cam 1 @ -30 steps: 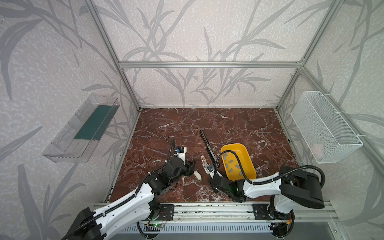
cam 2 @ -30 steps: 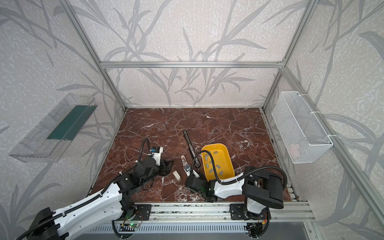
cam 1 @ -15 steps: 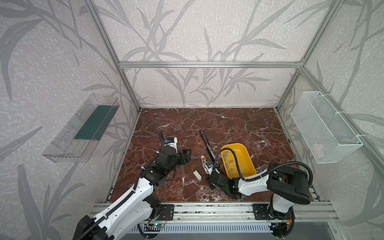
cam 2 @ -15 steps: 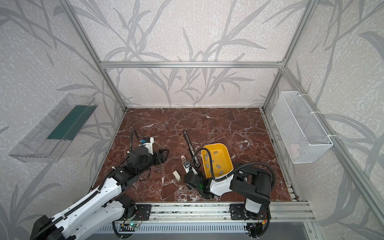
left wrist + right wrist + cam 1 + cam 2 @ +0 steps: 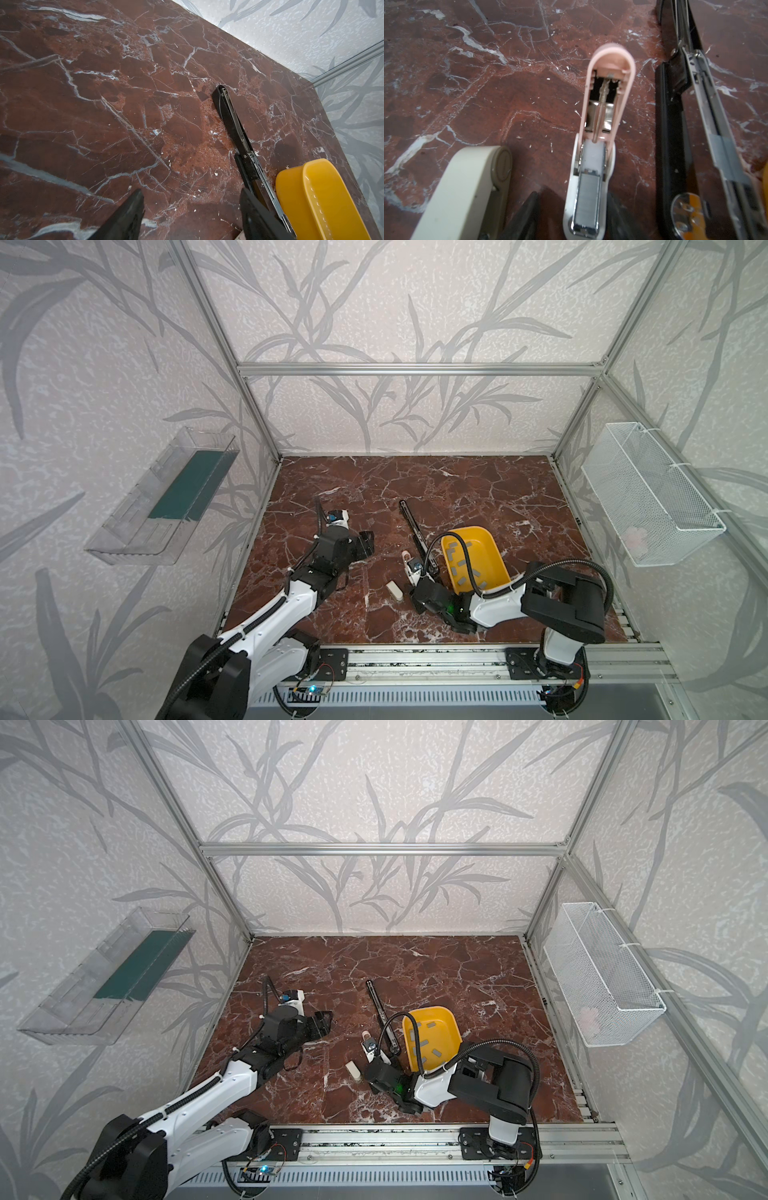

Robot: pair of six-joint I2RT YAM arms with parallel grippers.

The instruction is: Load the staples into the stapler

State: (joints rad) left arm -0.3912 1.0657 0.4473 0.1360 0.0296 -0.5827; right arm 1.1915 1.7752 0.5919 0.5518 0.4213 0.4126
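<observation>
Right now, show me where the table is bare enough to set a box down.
Bare: the back strip of the table, from the back wall to the black stapler; and right of the yellow tray, toward the side wall. Crowded: front centre, around the pink stapler, cream stapler and right gripper.

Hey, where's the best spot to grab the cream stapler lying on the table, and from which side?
Grip the cream stapler across its narrow width at mid-body, coming straight down from above. It lies closed, long and narrow, with both long sides exposed, and it sits apart from the pink stapler, likely leaving room either side.
</observation>
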